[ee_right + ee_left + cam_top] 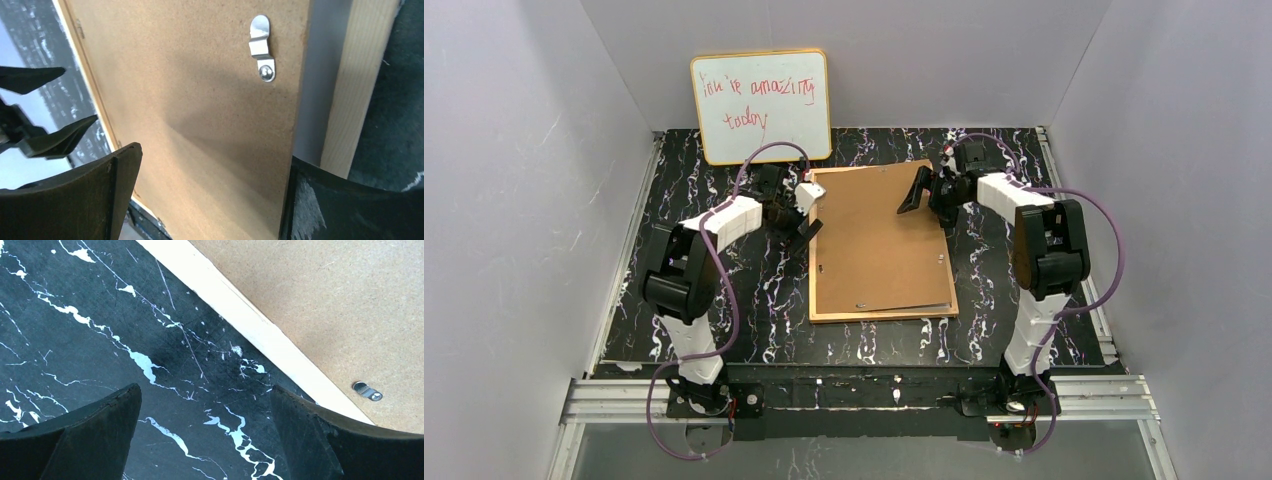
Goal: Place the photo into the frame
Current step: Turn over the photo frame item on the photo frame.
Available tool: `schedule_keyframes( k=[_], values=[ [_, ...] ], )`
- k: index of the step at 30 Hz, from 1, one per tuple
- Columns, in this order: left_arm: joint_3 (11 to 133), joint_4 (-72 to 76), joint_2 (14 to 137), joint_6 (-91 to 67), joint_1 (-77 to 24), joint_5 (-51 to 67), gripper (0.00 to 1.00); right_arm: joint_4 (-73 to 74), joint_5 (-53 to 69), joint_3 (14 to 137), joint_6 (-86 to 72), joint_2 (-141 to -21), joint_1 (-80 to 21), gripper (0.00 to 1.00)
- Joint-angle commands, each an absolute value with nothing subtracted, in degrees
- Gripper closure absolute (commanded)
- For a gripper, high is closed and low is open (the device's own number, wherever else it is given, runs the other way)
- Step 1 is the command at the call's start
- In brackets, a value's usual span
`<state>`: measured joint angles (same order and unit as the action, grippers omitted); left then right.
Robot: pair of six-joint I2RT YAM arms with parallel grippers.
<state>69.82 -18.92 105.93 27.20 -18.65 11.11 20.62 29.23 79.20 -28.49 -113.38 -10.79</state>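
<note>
Right pincer (210,160), jaws spread wide and grasping nothing, hangs over the far right part of the frame (879,250), which lies face down in the middle of the black marbled bench (764,300), its brown fibreboard back (200,100) uppermost. A metal turn-clip (262,50) sits just ahead of the fingers, and a grey strip (312,75) shows between the board's edge and the pale wooden rail (360,75). Left pincer (205,392), likewise released and empty, hovers over bare bench just beside the frame's left side. The photo cannot be seen and presumably lies beneath the back. The work appears to be at the closing stage: the board looks slightly askew, so the next move calls for nudging it square into the frame and swinging the clips over it.
</note>
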Motion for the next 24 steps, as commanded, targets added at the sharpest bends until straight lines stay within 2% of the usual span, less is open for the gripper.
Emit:
schedule_keyframes(
  k=[1,5,24],
  values=[
    [70.5,-21.2,101.7,28.2,-18.2,11.3,0.02,27.9,19.3,83.4,-26.5,-108.9,-13.0,0.01],
    [70.9,-22.1,101.2,28.2,-17.9,11.2,0.02,31.4,14.4,86.2,-25.8,-108.3,-14.6,0.01],
    [72.3,-24.2,100.7,28.6,-16.9,10.9,0.02,37.7,10.4,93.2,-21.7,-107.6,-15.2,0.01]
  ],
)
